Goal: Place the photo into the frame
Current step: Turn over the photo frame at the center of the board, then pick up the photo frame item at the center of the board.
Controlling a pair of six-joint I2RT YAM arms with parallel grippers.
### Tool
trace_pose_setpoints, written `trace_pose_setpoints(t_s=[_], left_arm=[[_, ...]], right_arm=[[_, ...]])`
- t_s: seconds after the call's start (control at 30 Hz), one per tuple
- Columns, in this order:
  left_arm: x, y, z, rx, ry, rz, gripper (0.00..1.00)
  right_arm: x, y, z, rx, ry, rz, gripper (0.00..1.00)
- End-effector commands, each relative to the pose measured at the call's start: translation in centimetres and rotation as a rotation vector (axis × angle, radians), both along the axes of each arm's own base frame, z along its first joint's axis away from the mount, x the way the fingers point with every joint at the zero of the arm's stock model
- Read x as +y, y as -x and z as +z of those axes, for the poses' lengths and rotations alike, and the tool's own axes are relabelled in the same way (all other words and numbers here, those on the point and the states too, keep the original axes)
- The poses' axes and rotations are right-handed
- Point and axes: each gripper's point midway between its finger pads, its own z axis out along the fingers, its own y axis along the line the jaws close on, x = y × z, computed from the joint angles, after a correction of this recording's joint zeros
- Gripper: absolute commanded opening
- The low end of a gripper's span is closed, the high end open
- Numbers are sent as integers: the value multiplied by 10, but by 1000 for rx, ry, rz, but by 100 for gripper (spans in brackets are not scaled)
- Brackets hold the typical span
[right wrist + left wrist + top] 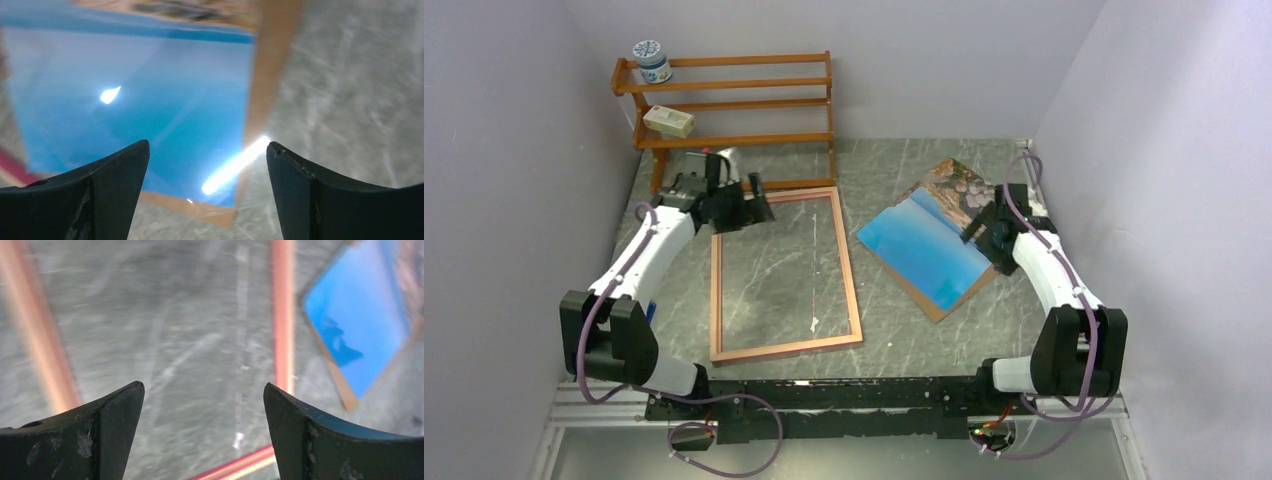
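Observation:
The frame (854,285) lies flat on the grey table, centre left, coppery-pink edges around a clear pane; its rails show blurred in the left wrist view (283,315). The photo (929,243), blue sky and rocky shore face up, lies to its right on a brown backing sheet (939,308). It also shows in the right wrist view (140,95) and the left wrist view (357,325). My left gripper (759,207) is open and empty above the frame's far left corner. My right gripper (980,228) is open and empty above the photo's right edge.
A wooden slatted rack (734,105) stands at the back left with a jar (652,61) on top and a small box (669,121) on a lower shelf. Lilac walls close in on both sides.

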Motion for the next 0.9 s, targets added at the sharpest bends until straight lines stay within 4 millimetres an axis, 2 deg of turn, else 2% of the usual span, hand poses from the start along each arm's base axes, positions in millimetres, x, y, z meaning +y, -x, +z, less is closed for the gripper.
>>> trace_pose_setpoints(t_s=[0.0, 0.1, 0.27, 0.37, 0.4, 0.53, 0.63, 0.7, 0.87], left_arm=[[-102, -3, 40, -105, 266, -277, 94], [-153, -1, 38, -95, 327, -383, 94], [-220, 1, 27, -56, 361, -529, 89], [-261, 4, 27, -41, 396, -624, 85], [-274, 5, 19, -19, 403, -651, 84], [-321, 14, 10, 11, 441, -755, 78], [-349, 15, -2, 33, 451, -801, 70], [-362, 14, -9, 50, 449, -815, 68], [-381, 7, -39, 83, 426, -823, 68]], right_arm=[[-45, 51, -26, 125, 44, -204, 91], [-54, 72, -39, 136, 13, -247, 92], [-61, 87, -56, 136, -58, -276, 94], [-60, 89, -66, 108, -128, -270, 94], [-59, 88, -67, 96, -145, -262, 94], [-50, 80, -70, 55, -202, -195, 90], [-37, 78, -74, 57, -272, -166, 85], [-35, 80, -78, 64, -280, -165, 84], [-25, 83, -85, 71, -324, -127, 84]])
